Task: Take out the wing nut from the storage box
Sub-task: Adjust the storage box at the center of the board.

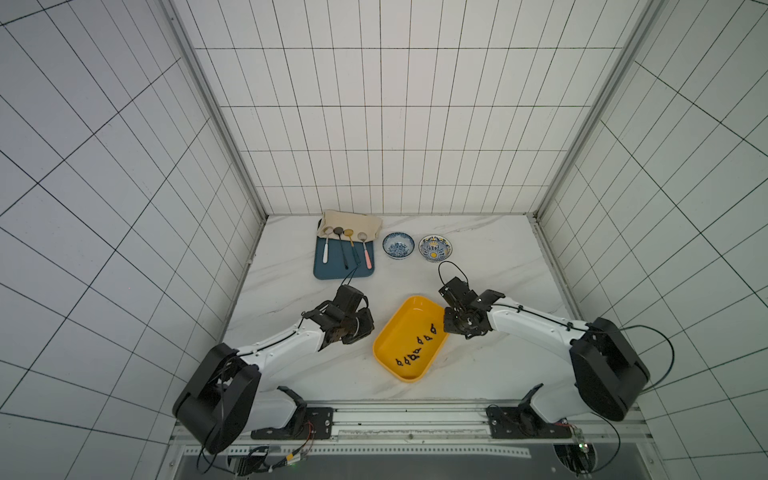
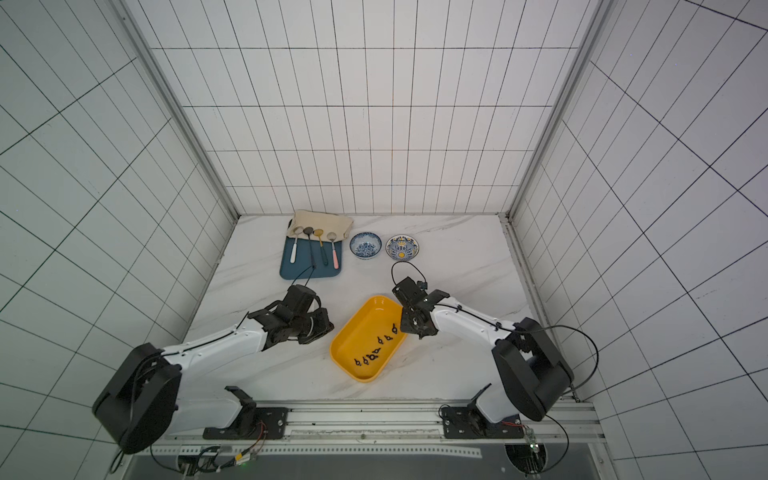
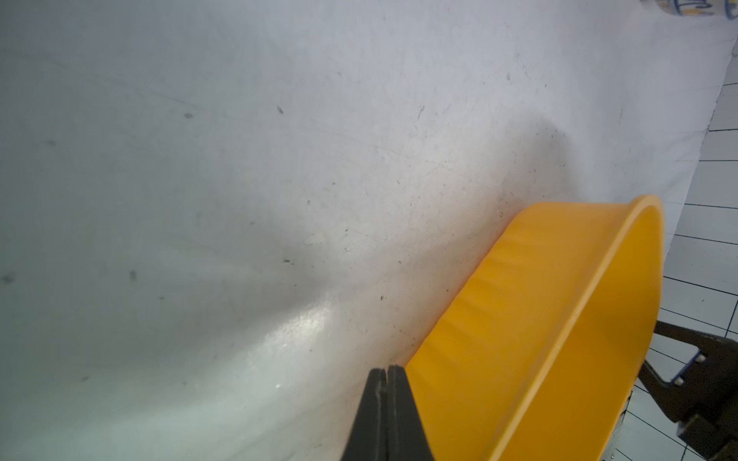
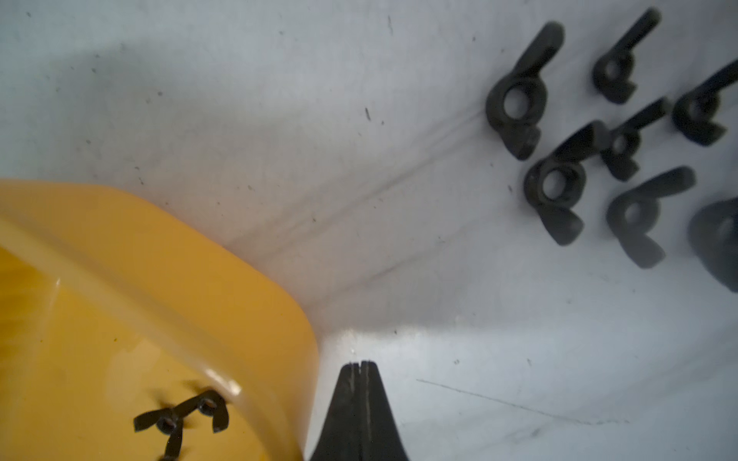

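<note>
**Both grippers closed and empty beside the yellow box**

White tiled walls close in a marble tabletop [image 1: 291,291]. Near its front sits the storage box [image 1: 409,320], seen in both top views, with a slanting row of black wing nuts [image 1: 417,351] lying along its floor. The left gripper [image 3: 385,373] has its jaws pressed together with nothing between them, low over the tabletop just beside the box's outer wall. The right gripper [image 4: 360,367] is likewise clenched and empty, just outside a rounded corner of the box. Several loose wing nuts [image 4: 559,183] lie on the bare tabletop beyond it. At the back are a dark blue tray [image 1: 343,272] with four spoons [image 1: 345,247] and two patterned bowls [image 1: 398,246].
</note>
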Controlling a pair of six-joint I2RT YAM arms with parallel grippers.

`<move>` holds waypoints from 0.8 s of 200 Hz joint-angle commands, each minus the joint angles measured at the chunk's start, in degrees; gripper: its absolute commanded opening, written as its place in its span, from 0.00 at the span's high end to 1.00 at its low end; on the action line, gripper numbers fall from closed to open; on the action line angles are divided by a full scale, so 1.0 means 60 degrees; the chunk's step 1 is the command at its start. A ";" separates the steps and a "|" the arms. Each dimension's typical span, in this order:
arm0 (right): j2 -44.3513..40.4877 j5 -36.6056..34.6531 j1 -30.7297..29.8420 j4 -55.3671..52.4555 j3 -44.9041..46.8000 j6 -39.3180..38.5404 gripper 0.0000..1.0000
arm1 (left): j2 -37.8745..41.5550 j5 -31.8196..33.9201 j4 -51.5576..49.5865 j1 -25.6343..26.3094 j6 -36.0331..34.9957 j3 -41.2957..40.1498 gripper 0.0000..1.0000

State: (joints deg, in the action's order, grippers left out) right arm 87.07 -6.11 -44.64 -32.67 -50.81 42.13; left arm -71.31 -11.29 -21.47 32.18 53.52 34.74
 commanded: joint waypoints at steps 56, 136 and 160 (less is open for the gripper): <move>0.2582 0.0633 -0.0089 0.0284 -0.3157 -0.1222 1.00 | 0.2663 0.1497 -0.2522 -0.0210 0.0759 -0.0421 1.00; 0.1852 -0.0272 0.0693 -0.0666 -0.3857 -0.2083 1.00 | 0.1414 0.0366 -0.2117 0.0924 0.1080 -0.0759 1.00; 0.0759 -0.0419 0.1090 -0.0808 -0.2884 -0.2045 1.00 | 0.1184 0.0362 -0.1927 0.1662 0.1522 -0.0823 1.00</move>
State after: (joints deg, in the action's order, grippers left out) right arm 98.15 -5.56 -40.56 -33.65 -73.12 30.59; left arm -63.24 -7.77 -35.18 39.09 59.92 30.30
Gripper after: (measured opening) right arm 0.042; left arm 0.040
